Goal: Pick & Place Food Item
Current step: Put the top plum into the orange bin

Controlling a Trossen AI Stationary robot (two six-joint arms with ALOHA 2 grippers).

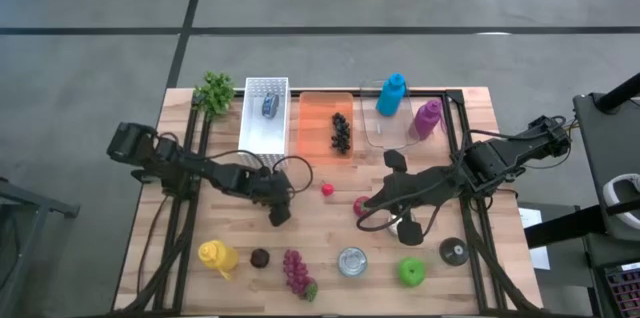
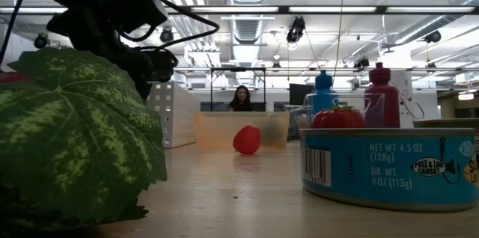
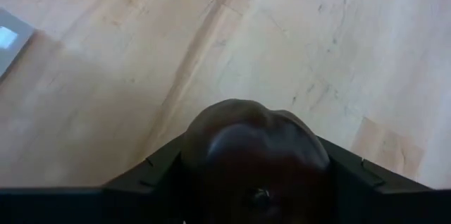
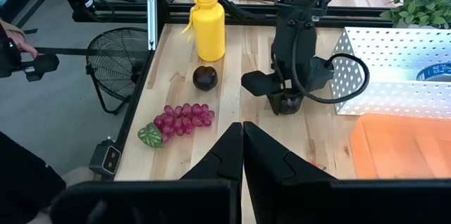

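Left gripper (image 1: 281, 213) is low over the wooden table (image 1: 330, 233), just in front of the white perforated bin (image 1: 265, 118), and you can see a dark round fruit (image 3: 255, 155) sitting between its two fingers (image 3: 151, 171). In the left wrist view the fruit fills the gap between the fingers and both seem to touch its sides, so the grip looks closed on it, but you cannot tell from these pictures if the fruit is lifted or rests on the wood. The right wrist view shows the same dark fruit (image 4: 290, 102) at the tip of the left gripper, close to the corner of the white bin. Your right gripper (image 4: 242, 134) has its fingers pressed together with nothing between them; it hangs near the middle of the table, beside a small red fruit (image 1: 360, 205). A second dark round fruit (image 1: 260, 257) lies near the front edge, between the yellow bottle (image 1: 216, 256) and the bunch of purple grapes (image 1: 296, 271). Behind, the orange tray (image 1: 322, 123) holds a dark cluster of berries (image 1: 341, 133), and the white bin holds a blue can (image 1: 270, 106). A tuna can (image 1: 351, 261) and a green apple (image 1: 411, 272) stand along the front.
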